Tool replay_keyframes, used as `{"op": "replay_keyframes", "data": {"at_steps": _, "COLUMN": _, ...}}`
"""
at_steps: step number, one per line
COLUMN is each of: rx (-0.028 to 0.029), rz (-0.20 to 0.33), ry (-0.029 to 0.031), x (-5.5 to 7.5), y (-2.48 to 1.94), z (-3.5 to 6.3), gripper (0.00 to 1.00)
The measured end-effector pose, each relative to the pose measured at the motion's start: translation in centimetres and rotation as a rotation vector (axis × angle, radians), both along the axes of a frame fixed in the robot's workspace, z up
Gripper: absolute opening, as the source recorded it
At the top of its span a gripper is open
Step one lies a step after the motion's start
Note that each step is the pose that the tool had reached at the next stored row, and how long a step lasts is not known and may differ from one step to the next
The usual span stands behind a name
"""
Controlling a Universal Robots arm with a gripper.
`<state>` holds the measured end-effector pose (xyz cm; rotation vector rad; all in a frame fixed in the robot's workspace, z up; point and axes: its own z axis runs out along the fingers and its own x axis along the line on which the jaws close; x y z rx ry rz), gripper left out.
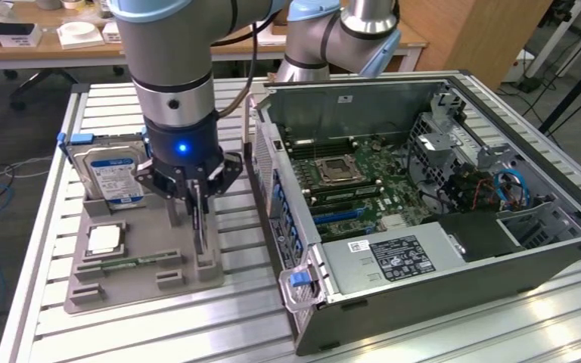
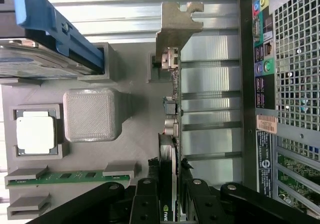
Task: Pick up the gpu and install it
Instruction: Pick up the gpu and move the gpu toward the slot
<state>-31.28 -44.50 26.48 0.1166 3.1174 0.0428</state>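
The gpu point(image 1: 200, 227) stands on edge in the gray holder point(image 1: 139, 265), lower left of the exterior view, with the gripper point(image 1: 197, 198) clamped on its top edge; the grasp looks made (lifting and seating in the open computer case point(image 1: 442, 249) at right are not yet done). The wrist view adds the silver bracket point(image 2: 175, 28), and the exterior view the motherboard point(image 1: 371, 181).

Slatted aluminium table point(image 1: 169, 333) with grey parts holder point(image 1: 134, 291) and open computer case point(image 1: 442, 306)
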Motion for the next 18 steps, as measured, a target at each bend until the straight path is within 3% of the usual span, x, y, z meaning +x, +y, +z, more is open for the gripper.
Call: {"op": "replay_keyframes", "data": {"at_steps": 18, "rx": -0.0002, "rz": 0.000, "ry": 0.0001, "x": 0.00, "y": 0.00, "z": 0.53, "gripper": 0.27}}
